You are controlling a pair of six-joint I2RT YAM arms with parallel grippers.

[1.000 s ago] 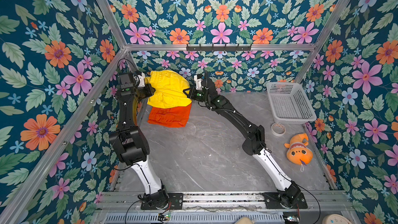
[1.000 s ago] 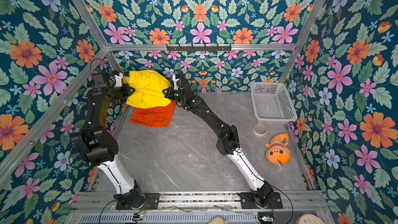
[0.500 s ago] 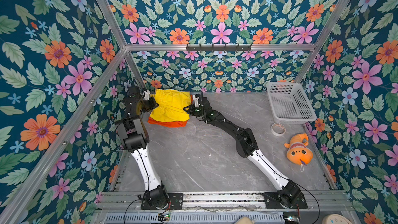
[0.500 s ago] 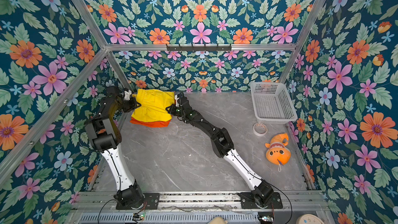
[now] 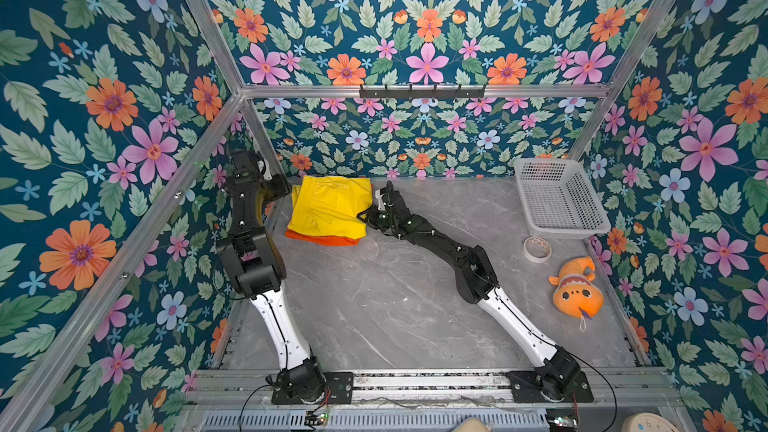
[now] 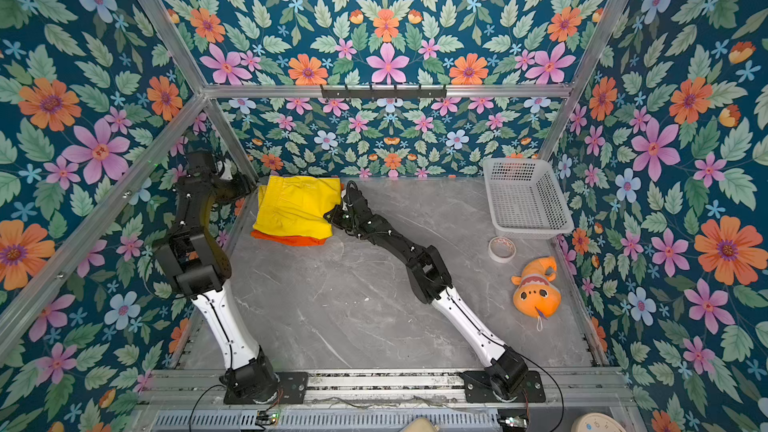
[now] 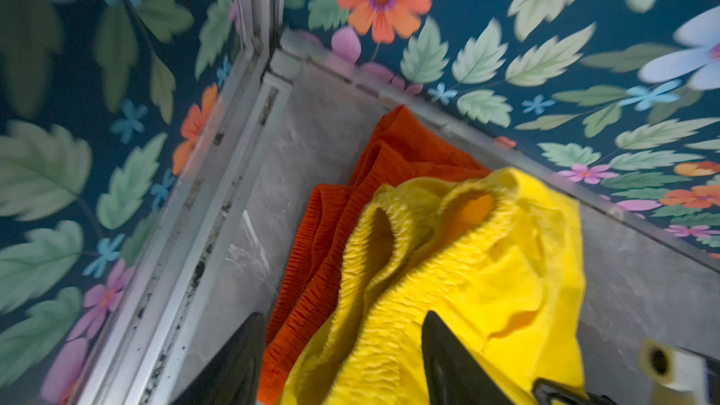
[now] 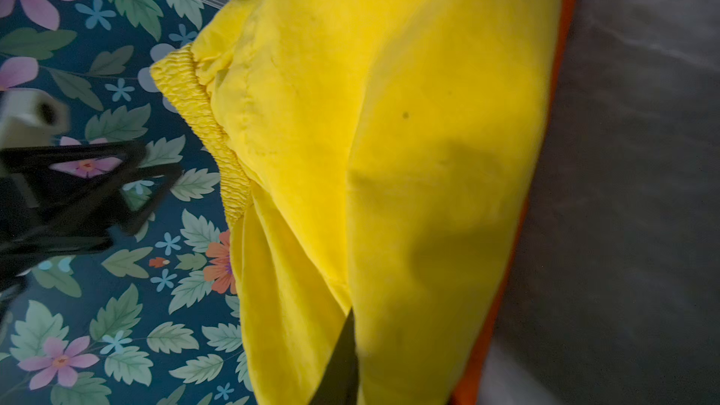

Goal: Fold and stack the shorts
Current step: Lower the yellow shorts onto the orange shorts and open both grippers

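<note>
The yellow shorts lie folded on top of the orange shorts in the table's far left corner; only an orange strip shows along the near edge. My left gripper is at the stack's left edge, open, its fingers apart and raised well above the table. My right gripper sits at the stack's right edge. One dark finger shows there, with yellow cloth folded tight around it.
A white mesh basket stands at the back right, with a tape roll in front of it and an orange plush fish nearer. The aluminium corner post and side wall are close to the left gripper.
Both arms have come down and laid the yellow shorts on the orange pair. The left gripper has opened and let go of the waistband.
</note>
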